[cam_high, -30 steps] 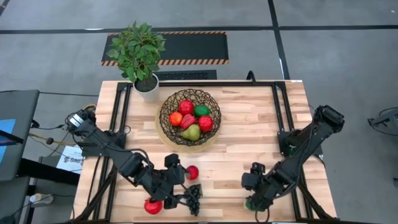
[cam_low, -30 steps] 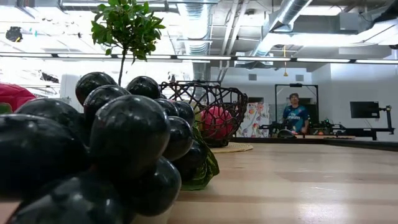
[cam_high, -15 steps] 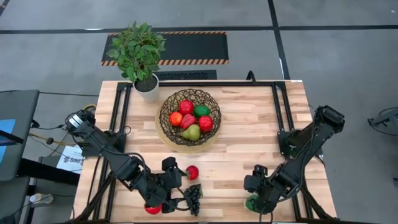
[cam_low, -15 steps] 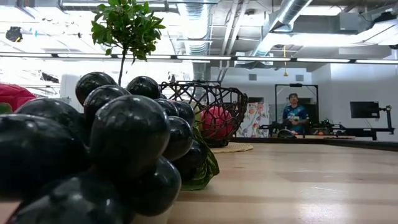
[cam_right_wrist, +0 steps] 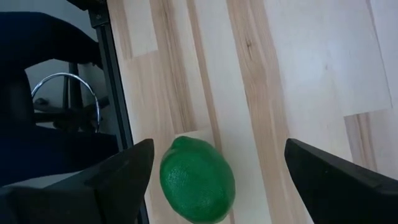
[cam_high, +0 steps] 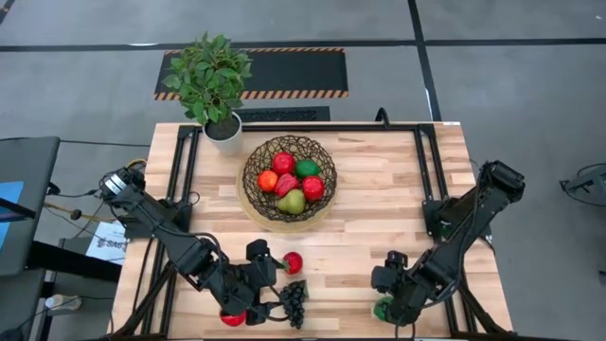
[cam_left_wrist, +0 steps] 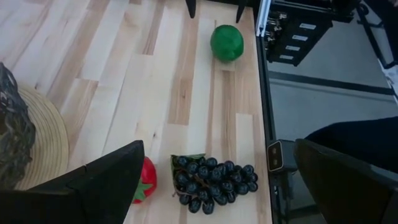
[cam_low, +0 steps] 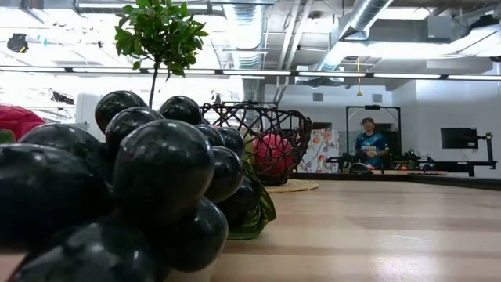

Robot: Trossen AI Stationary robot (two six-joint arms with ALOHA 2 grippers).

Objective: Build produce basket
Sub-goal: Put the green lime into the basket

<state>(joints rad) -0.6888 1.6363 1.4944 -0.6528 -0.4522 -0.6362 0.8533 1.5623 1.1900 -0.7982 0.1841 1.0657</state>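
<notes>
Looking down, the basket (cam_high: pixel 288 178) sits mid-table (cam_high: pixel 379 189) holding fruit; the grapes (cam_high: pixel 295 301) lie near the front edge. Left wrist view: left gripper (cam_left_wrist: pixel 217 180) fingers are spread above the grapes. Right wrist view: right gripper (cam_right_wrist: pixel 214 180) fingers are released around a lime (cam_right_wrist: pixel 197 180).

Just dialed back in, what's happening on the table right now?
Six pieces of produce sit in the basket. Both arms are down at the near edge. The left tool is open over the grape bunch, with a red piece beside one finger. The right tool is open around a green lime, which still lies on the table.
</notes>
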